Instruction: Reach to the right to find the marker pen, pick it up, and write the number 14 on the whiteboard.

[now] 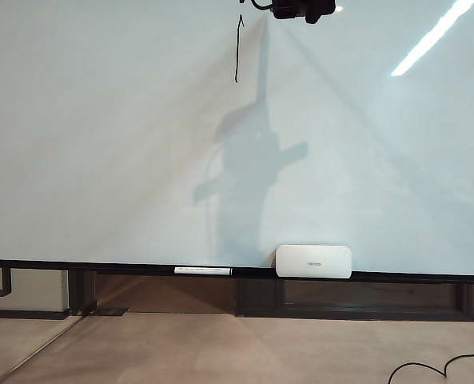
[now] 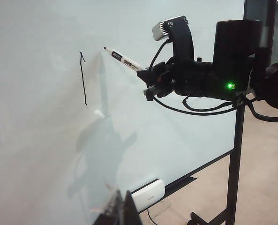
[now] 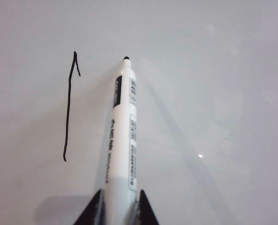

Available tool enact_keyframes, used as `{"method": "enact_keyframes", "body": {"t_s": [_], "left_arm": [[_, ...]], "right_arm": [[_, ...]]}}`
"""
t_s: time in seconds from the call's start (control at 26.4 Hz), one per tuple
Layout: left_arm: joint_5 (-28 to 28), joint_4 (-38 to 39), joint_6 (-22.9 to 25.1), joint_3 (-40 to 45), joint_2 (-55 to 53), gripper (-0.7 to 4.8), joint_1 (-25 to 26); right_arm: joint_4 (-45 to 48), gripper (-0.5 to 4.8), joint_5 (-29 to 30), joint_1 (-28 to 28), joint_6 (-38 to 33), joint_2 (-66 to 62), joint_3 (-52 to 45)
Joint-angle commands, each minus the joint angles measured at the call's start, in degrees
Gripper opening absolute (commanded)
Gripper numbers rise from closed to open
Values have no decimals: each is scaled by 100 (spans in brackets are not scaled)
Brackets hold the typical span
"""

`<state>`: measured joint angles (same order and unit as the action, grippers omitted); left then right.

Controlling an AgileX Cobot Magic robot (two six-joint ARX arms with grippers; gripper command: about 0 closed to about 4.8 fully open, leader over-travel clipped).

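The right gripper (image 3: 120,208) is clenched on the marker pen (image 3: 121,136), its two dark fingers (image 3: 94,211) pressing the white barrel; the printed label is too blurred to read. The nib stands near the whiteboard (image 3: 214,70), just beside one black stroke (image 3: 68,112). The left gripper (image 2: 117,208) is closed, with nothing in it

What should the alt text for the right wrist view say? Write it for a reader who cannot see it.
The right gripper holds the marker pen between its dark fingers, nib pointing at the whiteboard. Beside the nib is one thin black vertical stroke with a small hook at one end, the digit 1; no 4 is drawn yet.
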<state>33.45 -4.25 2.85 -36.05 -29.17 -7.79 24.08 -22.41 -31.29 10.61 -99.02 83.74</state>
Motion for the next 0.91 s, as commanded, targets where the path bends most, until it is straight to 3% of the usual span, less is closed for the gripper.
{"method": "enact_keyframes", "body": {"t_s": [0.04,0.91], "left_arm": [[24,-55,-31,-31,9,-6,-2],[22,-57,-28,-31,9,-6,-2]], "right_arm": [[109,-1,68,48,13,33,22],[-33,-1,203,208,-7,-44,22]]}}
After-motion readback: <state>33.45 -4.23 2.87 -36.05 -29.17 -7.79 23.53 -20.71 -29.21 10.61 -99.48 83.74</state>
